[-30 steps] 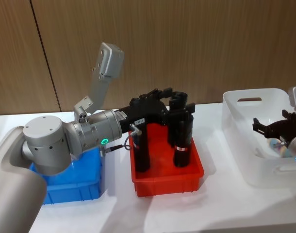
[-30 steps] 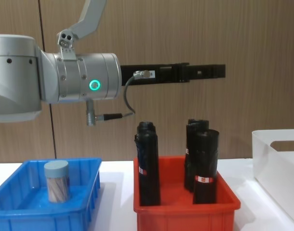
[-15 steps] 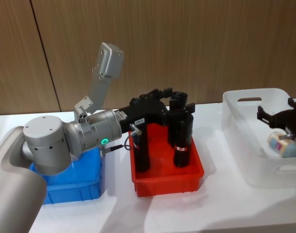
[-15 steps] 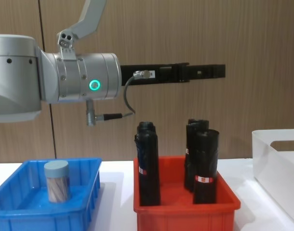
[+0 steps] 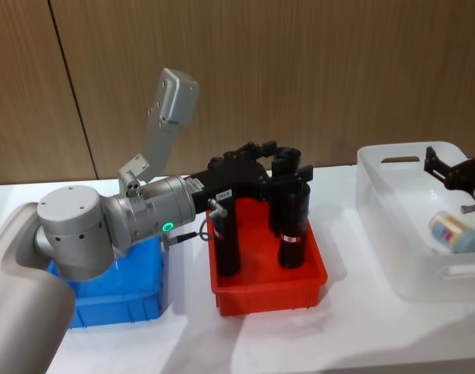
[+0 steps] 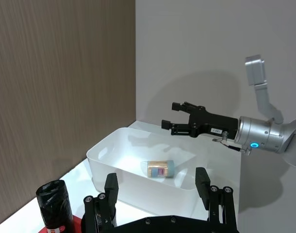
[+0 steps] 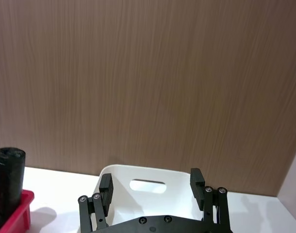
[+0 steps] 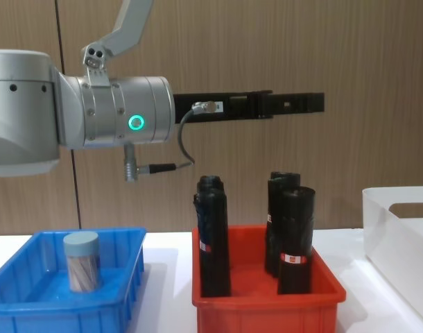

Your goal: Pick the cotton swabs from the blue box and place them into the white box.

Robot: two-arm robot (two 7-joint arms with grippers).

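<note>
One jar of cotton swabs (image 5: pixel 454 231) lies on its side in the white box (image 5: pixel 378 204); the left wrist view shows that jar (image 6: pixel 160 169) too. Just above the box's far right side my right gripper (image 5: pixel 444 170) hangs open and empty. A second jar of cotton swabs (image 8: pixel 82 260) stands upright in the blue box (image 8: pixel 31 305). My left gripper (image 8: pixel 295 104) is held level high over the red bin, open with nothing between its fingers (image 6: pixel 111 187). My left arm covers most of the blue box (image 5: pixel 117 300) in the head view.
A red bin (image 5: pixel 269 284) holding four tall black rolls (image 5: pixel 292 210) stands between the blue and white boxes. A wood-panelled wall closes off the back of the white table.
My right gripper has let go of the jar, which now lies in the white box, and has risen and drawn back to the right. The left arm has not moved.
</note>
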